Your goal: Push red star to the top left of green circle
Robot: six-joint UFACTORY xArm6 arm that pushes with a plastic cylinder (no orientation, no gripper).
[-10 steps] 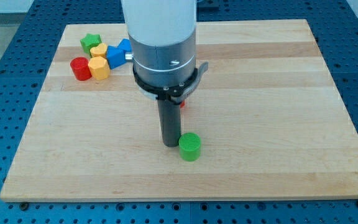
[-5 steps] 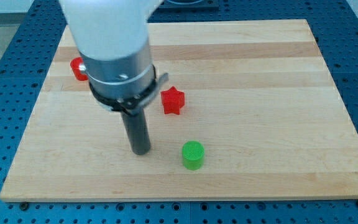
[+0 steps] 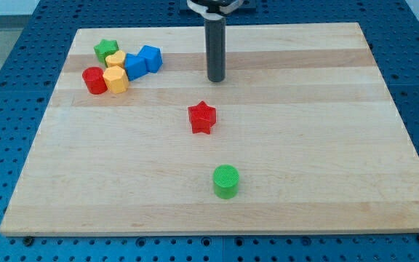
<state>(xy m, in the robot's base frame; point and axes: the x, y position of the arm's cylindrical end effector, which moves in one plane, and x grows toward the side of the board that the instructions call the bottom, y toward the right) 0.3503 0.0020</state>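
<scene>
Tool tip (image 3: pixel 216 78) now up near board's top edge (image 3: pixel 217 27), above red star (image 3: pixel 202 117); green circle (image 3: pixel 225 181) below, all apart.

Arm, visible portion: a straight rod, dark grey to black, round in section and smooth, with no markings, cables or screws to be made out along its length. My tip (image 3: pixel 216 78) is cut flat and is of the same width as the rod. Above the rod, a dark mounting piece with a pale edge is partly seen.
</scene>
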